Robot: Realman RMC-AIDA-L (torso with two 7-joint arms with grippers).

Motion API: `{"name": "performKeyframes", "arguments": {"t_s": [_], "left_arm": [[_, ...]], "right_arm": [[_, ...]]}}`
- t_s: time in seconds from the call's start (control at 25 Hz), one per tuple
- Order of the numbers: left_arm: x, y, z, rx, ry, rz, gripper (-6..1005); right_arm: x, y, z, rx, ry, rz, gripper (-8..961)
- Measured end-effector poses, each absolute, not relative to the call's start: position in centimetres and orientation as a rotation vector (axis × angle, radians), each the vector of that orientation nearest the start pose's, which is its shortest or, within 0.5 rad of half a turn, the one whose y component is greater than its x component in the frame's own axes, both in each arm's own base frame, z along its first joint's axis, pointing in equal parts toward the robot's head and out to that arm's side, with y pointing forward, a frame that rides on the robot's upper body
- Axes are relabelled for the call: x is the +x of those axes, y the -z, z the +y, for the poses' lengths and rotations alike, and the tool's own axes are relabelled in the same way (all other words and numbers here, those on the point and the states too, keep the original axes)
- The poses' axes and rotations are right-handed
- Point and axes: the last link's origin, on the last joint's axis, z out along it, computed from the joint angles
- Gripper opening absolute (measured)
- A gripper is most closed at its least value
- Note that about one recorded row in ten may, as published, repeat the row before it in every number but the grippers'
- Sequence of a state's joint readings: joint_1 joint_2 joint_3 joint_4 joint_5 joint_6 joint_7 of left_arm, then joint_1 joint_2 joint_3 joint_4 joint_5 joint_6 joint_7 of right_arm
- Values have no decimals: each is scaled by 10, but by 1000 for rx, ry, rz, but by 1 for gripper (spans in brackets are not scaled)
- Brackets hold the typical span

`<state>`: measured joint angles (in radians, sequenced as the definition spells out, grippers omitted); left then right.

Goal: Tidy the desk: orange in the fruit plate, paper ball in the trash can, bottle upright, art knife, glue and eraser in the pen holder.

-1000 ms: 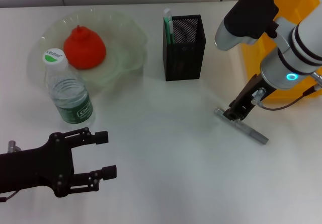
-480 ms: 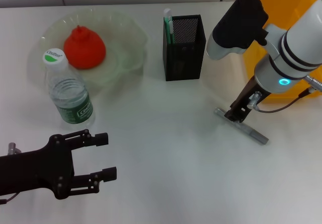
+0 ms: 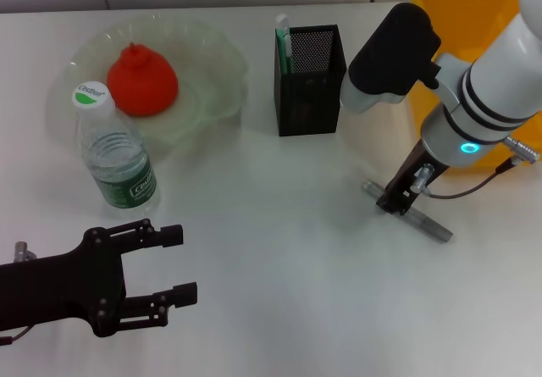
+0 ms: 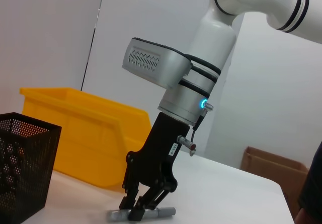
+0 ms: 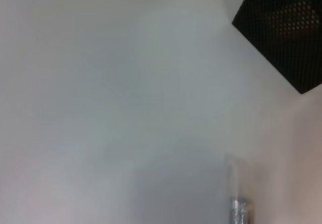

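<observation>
White desk (image 3: 279, 267) fills the head view, pretty tidy from where I'm sitting. Far left there's a clear ruffled plastic fruit plate (image 3: 216, 97) with the red-orange fruit (image 3: 141, 79) sitting in it, and just in front of the plate a clear plastic water bottle with a green label and white cap (image 3: 114, 155) stands upright. Mid-back is the black mesh square pen holder (image 3: 310, 79) with a green-and-white stick-shaped thing (image 3: 282, 42) poking out of its left corner. A yellow plastic bin (image 3: 466, 21) sits at the far right.

My right gripper (image 3: 395, 201) is down at the desk on the grey metal art knife (image 3: 409, 213), which lies flat and diagonal, well to the right of the pen holder. The fingers sit part open around the knife near its far end. My left gripper (image 3: 176, 263) hangs low at the near left corner, fingers spread apart, nothing in them.

Left wrist view looks across the desk at the other arm: the right gripper (image 4: 142, 207) is part open astride the art knife (image 4: 156, 213), which lies on the surface, with the pen holder (image 4: 22, 163) off to one side and the yellow bin (image 4: 75, 133) behind.

Right wrist view is mostly bare desk (image 5: 110, 108), a corner of the pen holder (image 5: 284, 32), and one end of the art knife (image 5: 237, 204) at the edge. Own fingers aren't visible there.
</observation>
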<state>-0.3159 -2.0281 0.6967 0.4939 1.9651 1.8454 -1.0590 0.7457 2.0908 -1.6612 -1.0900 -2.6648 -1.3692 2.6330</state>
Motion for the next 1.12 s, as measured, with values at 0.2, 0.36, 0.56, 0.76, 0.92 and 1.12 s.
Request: {"name": "performKeyframes", "arguments": {"t_s": [0.2, 0.36, 0.56, 0.76, 0.92, 1.12], "left_arm": [[-307, 0, 227, -2815, 945, -528, 781], [-307, 0, 227, -2815, 945, -526, 781], [-307, 0, 228, -2817, 945, -524, 781], [-307, 0, 228, -2816, 946, -524, 781], [-307, 0, 227, -2814, 947, -527, 782], [-308, 0, 226, -2812, 950, -530, 782]], "right_arm": [[178, 67, 362, -2604, 778, 715, 217], [178, 67, 362, -2603, 777, 715, 214], [178, 69, 361, -2606, 784, 705, 191], [178, 69, 360, -2609, 787, 699, 155], [171, 65, 359, -2614, 751, 688, 141], [146, 50, 354, -2642, 529, 642, 142]]}}
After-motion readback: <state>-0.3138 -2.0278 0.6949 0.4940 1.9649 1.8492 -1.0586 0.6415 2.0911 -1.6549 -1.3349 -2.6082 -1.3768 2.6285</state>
